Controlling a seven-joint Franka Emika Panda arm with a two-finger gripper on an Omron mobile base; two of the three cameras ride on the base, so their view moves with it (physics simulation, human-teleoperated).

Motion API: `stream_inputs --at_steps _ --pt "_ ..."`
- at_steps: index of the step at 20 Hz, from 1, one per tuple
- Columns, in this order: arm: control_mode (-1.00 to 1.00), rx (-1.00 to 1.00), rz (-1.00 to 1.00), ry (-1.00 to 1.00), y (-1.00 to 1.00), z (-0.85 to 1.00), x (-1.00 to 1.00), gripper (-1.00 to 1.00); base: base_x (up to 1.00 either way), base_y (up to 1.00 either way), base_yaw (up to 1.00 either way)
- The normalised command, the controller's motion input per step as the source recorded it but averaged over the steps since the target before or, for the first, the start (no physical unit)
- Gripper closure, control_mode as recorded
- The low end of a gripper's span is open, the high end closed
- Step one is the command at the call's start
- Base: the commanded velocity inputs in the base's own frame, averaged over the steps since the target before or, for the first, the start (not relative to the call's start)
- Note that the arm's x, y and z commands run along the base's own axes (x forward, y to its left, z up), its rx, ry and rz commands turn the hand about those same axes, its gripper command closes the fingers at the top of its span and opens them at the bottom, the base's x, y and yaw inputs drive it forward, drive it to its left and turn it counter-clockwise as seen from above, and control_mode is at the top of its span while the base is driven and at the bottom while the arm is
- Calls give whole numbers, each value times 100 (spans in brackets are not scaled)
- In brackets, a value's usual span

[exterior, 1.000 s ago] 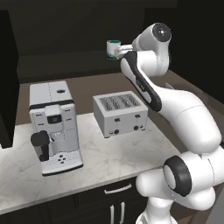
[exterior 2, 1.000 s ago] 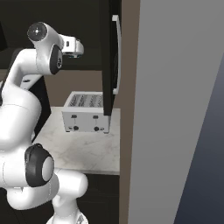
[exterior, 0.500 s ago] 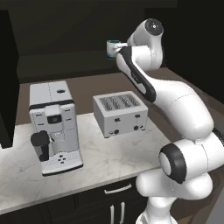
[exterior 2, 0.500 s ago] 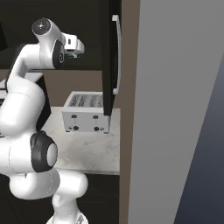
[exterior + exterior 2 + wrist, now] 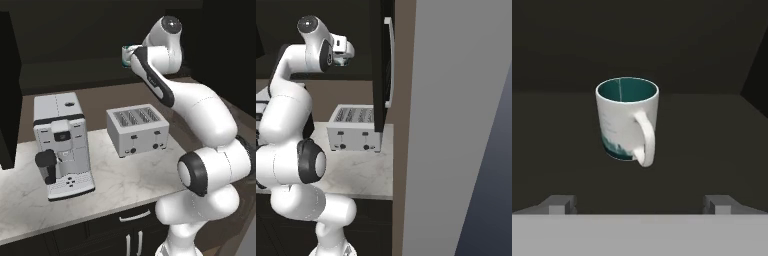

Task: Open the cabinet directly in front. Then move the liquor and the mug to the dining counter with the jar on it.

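The teal-green mug [image 5: 627, 117] with its pale outside stands upright on the dark shelf inside the open cabinet [image 5: 381, 65], handle turned toward the hand camera. My gripper [image 5: 640, 202] is open, its two fingertips [image 5: 562, 202] spread wide a short way before the mug and not touching it. In the left base view the mug [image 5: 126, 54] shows just beyond my raised wrist. In the right base view my gripper [image 5: 346, 56] is up at shelf height, beside the open door's silver bar handle [image 5: 388, 62]. The liquor, the jar and the dining counter are out of view.
Below the cabinet, a marble worktop [image 5: 125, 180] carries a silver toaster [image 5: 137, 129] and a grey coffee machine [image 5: 60, 142]. The left cabinet door [image 5: 7, 90] hangs open at the left edge. A tall grey panel [image 5: 456, 125] stands to the right.
My arm's upper links have swung and risen slightly. The hand stays at the shelf in front of the mug, which has not moved.
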Motion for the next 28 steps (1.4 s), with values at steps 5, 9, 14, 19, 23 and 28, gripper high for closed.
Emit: stream_inputs --at_steps 5,9,14,19,23,28 --pt "-100 0 2 -15 0 -32 6 -100 0 0 0" --pt "-100 0 0 -1 0 -1 0 -100 0 0 0" --pt "-100 0 0 -1 0 -14 3 -100 0 0 0" --pt "-100 0 0 6 0 1 16 -100 0 0 0" --pt "-100 0 0 10 0 1 27 -100 0 0 0" --pt "-100 4 0 2 -9 1 34 -100 0 0 0"
